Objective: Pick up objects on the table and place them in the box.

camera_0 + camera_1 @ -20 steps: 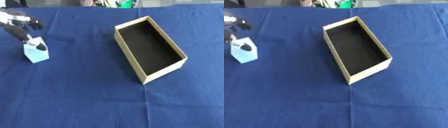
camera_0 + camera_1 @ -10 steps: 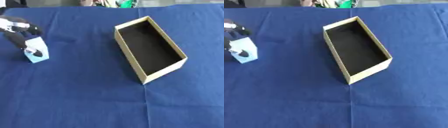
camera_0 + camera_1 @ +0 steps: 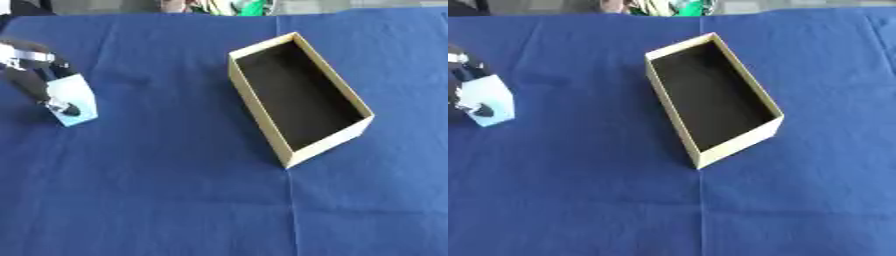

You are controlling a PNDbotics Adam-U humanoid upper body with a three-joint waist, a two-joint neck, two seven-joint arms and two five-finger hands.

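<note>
left hand (image 3: 35,80) at bench's (image 3: 175,200) left edge, fingers curled round small light-blue carton (image 3: 72,100); open tan cardboard box (image 3: 297,97) well apart.

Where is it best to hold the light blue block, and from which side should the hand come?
Probably across its two broad side faces, coming from above and the left. The light blue block stands upright near the left edge, where the left hand already reaches it.
</note>
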